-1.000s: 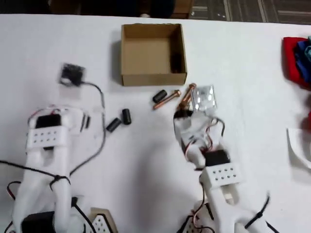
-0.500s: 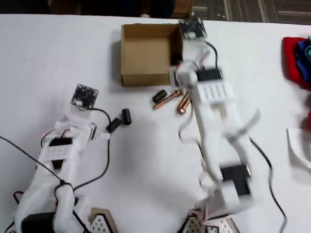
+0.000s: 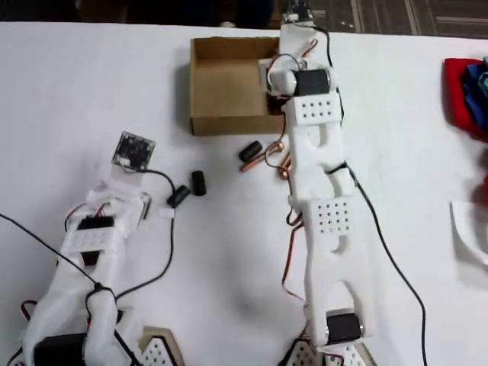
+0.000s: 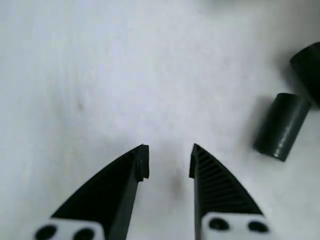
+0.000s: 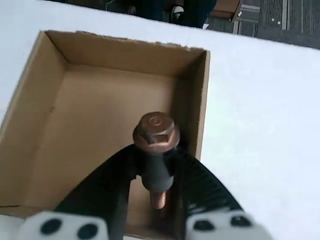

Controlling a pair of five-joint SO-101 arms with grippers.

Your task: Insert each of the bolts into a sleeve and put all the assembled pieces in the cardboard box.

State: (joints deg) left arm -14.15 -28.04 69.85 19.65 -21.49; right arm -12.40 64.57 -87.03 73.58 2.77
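My right gripper (image 5: 157, 156) is shut on an assembled piece, a copper bolt (image 5: 156, 131) pushed through a black sleeve (image 5: 156, 174). It hangs above the right side of the open cardboard box (image 5: 75, 100), near the right wall. From above, the right arm (image 3: 316, 152) stretches across the table to the box (image 3: 229, 80). A loose black sleeve (image 3: 250, 150) and two copper bolts (image 3: 264, 155) lie just below the box, partly under that arm. My left gripper (image 4: 168, 160) is open over bare table, beside two black sleeves (image 4: 282, 126), (image 3: 199, 182).
A red cloth (image 3: 465, 84) and a white object (image 3: 469, 229) sit at the table's right edge. The left arm (image 3: 95, 225) with its cable (image 3: 164, 252) occupies the lower left. White table lies open at the far left and between the arms.
The right arm swung from the bolts by the box up and over the box with the assembled piece, stretching out further. The left arm shifted right early on, then stayed still.
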